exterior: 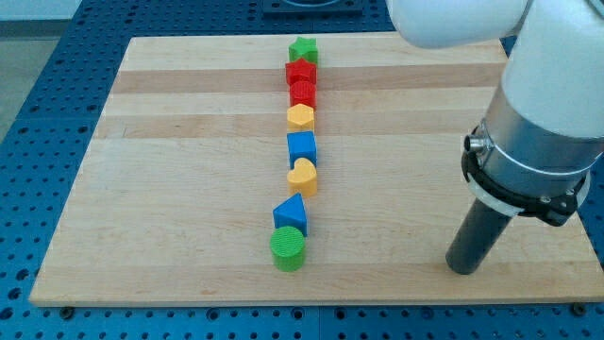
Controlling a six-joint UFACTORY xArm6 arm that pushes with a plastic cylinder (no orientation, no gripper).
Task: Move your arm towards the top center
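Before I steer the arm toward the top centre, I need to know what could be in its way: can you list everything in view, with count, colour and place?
Green star block: 1, green, top end of the column, near the board's top edge.
Red blocks: 2, red, one just below the star, the other under it; shapes unclear.
Yellow hexagon block: 1, yellow, below the reds.
Blue cube: 1, blue, mid-column.
Yellow heart block: 1, yellow, below the cube.
Blue triangle block: 1, blue, lower column.
Green cylinder: 1, green, bottom end of the column.
Wooden board: 1, light wood, on a blue perforated table.
My tip: 1, dark rod, view's lower right, far from all blocks.
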